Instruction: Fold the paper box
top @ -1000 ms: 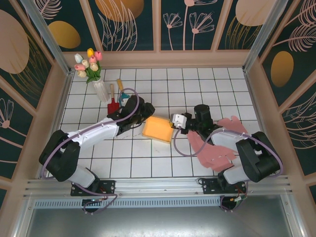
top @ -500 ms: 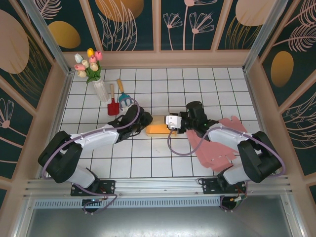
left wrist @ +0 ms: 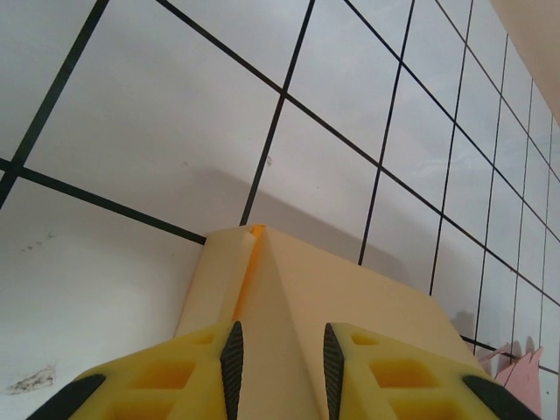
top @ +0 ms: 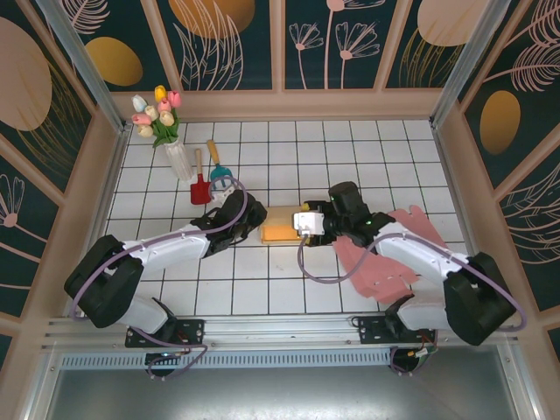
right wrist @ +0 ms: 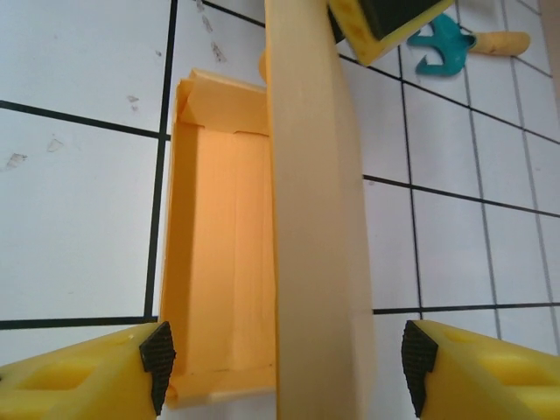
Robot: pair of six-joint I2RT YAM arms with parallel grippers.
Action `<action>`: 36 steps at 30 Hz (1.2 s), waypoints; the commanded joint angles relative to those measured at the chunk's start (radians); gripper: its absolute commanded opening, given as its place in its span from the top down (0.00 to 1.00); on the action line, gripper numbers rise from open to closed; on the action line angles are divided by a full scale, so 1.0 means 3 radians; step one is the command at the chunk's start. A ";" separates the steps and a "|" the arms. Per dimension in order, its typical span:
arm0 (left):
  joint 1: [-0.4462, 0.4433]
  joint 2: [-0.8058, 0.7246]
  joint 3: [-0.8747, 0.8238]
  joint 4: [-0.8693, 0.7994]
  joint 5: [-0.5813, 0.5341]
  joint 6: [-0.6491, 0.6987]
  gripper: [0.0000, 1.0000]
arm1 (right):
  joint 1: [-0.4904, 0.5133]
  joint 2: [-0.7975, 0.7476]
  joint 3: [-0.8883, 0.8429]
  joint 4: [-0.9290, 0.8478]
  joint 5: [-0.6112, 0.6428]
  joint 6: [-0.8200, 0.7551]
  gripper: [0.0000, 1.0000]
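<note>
Nearest the arm bases, pink sheets (top: pixel 385 267) lie flat on the white tiled table (top: pixel 280 293), partly under the right arm. Just beyond them the paper box (top: pixel 278 230) sits mid-table between the two wrists. It is open side up, with its long axis running left to right from one set of jaws to the other.

The right jaws stand wide apart at the box's right end. The right wrist view looks along the orange inside, where a pale upright flap (right wrist: pixel 311 219) rises between the black pads (right wrist: pixel 157 363). Neither pad presses on the flap. Whether the left-hand pad touches the box's side wall I cannot tell.

The left jaws are nearly closed, pinching a cream folded ridge at the box's left end. The left wrist view shows this close up, while the overhead view hides it beneath the wrist.

Farther back lie a red shovel (top: pixel 199 188) and a teal rake (top: pixel 219 171). A vase of tulips (top: pixel 162 122) stands at the rear left.
</note>
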 commanded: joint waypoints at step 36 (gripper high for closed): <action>-0.0031 0.0414 -0.0194 0.0274 -0.0391 0.0093 0.68 | 0.0381 0.0730 0.0222 0.0344 0.2031 0.4942 0.01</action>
